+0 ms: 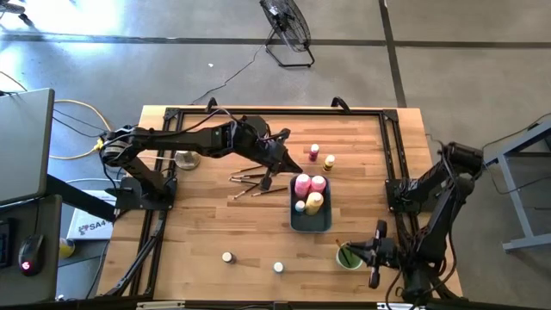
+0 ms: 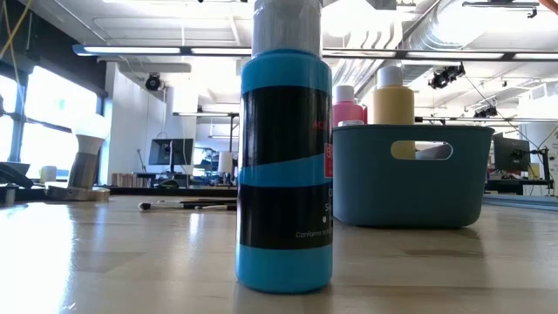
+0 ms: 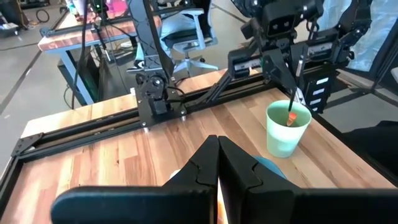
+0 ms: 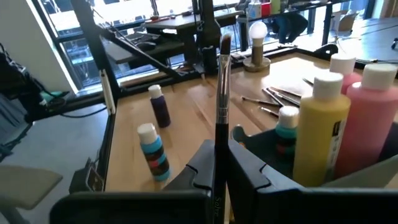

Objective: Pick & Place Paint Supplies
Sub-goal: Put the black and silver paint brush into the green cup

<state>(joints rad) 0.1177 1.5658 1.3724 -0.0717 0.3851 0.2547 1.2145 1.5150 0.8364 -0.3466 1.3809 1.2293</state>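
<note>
High view first: across the wooden table (image 1: pixel 198 232) my two arms split the work. My right arm sits at the near right corner, and my left arm reaches in to the middle.

The blue-grey tray (image 1: pixel 311 227) stands between them and holds the pink bottles (image 1: pixel 302 183) and a yellow bottle (image 1: pixel 314 202). The green cup (image 1: pixel 349 257) is just beside the tray's near right corner.

My right gripper (image 1: pixel 376 251) is right beside the cup, clamped on a paintbrush (image 4: pixel 221 81). The brush's long axis runs straight out past my fingers. From the left wrist camera its orange tip points down into the cup's mouth. I judge that letting it go depends on that line staying inside the rim.

My left gripper (image 1: pixel 268 178) has its fingers pressed together above the loose brushes (image 1: pixel 248 179). They lie roughly crosswise on the table, fanned toward my left side. None of them is pinched between my left fingers. These brushes are much nearer my left arm.

Two small jars (image 1: pixel 227 257) stand well apart from both grippers near the front edge.
</note>
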